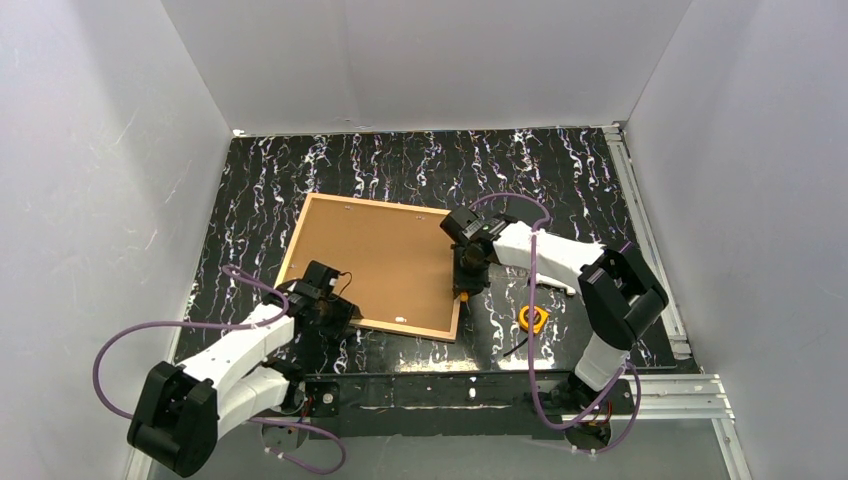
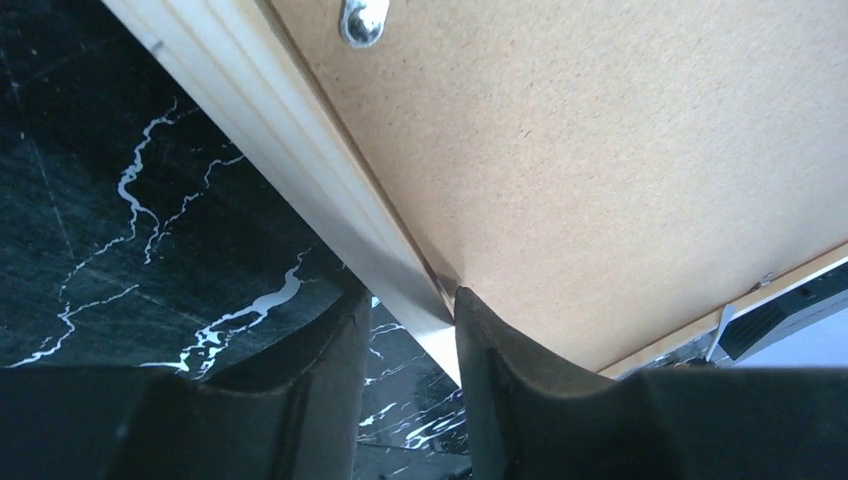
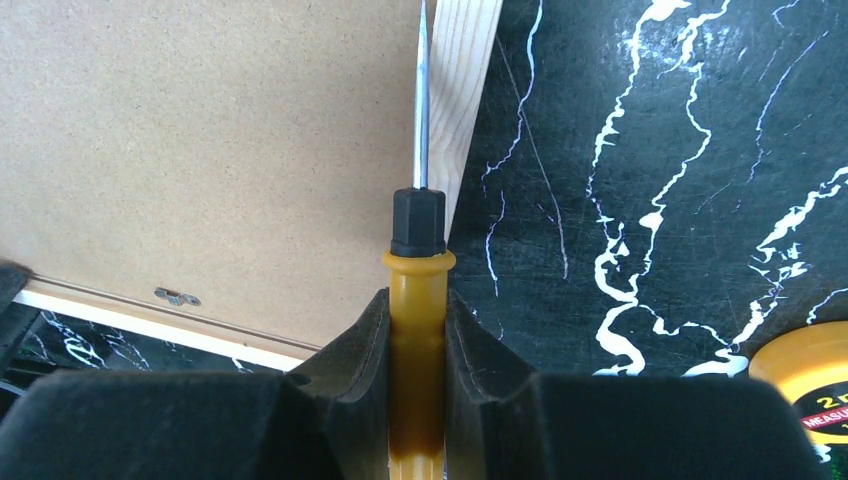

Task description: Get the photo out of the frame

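- The photo (image 1: 380, 262) is face down, so only its brown board backing shows. It's seated inside the frame (image 1: 408, 329), the big rectangle of thin light-orange wood strips. The pair lies skewed around the middle of the black, white-veined surface (image 1: 400, 160), closer to its near edge than its far one.
- A small silver metal clip (image 2: 360, 20) sits on the backing by the frame strip, and another shows near the frame's near edge. If those are holding the board in, prying harder probably just bends the board or creases the print, imo.
- The right tool (image 3: 418, 300) is clamped on a yellow-handled screwdriver (image 3: 418, 225) with a black collar. Its thin blade lies along the seam between the backing and the right-hand strip. A slip there could gouge the board or skate off onto the surface.
- The left tool (image 2: 410, 305) looks pinched on the frame strip at the near-left corner, one finger outside and one on the backing side. That's a skinny hold, so the frame could twist free. The inner finger could also pin the board down while the other side lifts.
- A round yellow tape measure (image 3: 805, 385) lies just right of the right tool, so a sliding frame might bump it.
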{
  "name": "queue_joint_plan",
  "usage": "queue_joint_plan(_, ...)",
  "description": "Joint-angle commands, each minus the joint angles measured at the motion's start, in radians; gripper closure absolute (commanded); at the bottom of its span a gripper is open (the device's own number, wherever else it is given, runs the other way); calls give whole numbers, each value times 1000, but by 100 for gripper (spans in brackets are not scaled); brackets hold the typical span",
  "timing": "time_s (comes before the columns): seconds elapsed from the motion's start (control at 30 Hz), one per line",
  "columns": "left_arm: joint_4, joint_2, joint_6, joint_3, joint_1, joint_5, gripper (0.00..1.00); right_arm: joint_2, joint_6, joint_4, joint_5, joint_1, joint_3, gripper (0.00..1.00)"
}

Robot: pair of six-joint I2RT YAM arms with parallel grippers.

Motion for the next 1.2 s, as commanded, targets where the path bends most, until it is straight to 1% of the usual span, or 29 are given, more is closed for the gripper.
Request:
queue_joint_plan(0.0,-155,-2,8,-59,3,-140,67,26,-10,-46,41,6,62,99)
queue_joint_plan(0.07,-163,-9,11,-65,3,-149,70,39,-9,-47,44,4,72,99)
queue_joint_plan(0.23,-192,-28,33,-73,3,-174,84,81,3,-88,64,-7,124,99)
queue_joint_plan(0.27,-202,-34,37,-72,3,-183,86,88,4,-96,70,-14,134,99)
queue_joint_plan(0.4,-237,-31,44,-67,3,-203,87,127,-24,-75,45,-64,171,99)
queue_joint_plan(0.5,-262,-14,50,-60,3,-202,88,164,-57,-91,55,-108,231,99)
queue_joint_plan(0.67,-252,-7,58,-71,3,-200,88,203,-216,-14,25,-142,316,99)
queue_joint_plan(0.77,-239,2,94,-54,3,-177,87,200,-279,-47,-17,-154,370,99)
queue_joint_plan(0.87,-240,11,174,-7,3,-129,82,92,-282,-82,-13,-154,349,99)
queue_joint_plan(0.93,-253,5,248,30,3,-107,75,3,-282,-104,-19,-153,313,99)
queue_joint_plan(1.03,-290,-17,340,81,3,-69,59,-137,-285,-103,-63,-152,201,99)
queue_joint_plan(1.1,-292,-38,406,108,3,-25,45,-233,-280,-76,-85,-151,76,99)
queue_joint_plan(1.17,-299,-53,463,137,3,48,34,-312,-268,-39,-120,-151,-34,99)
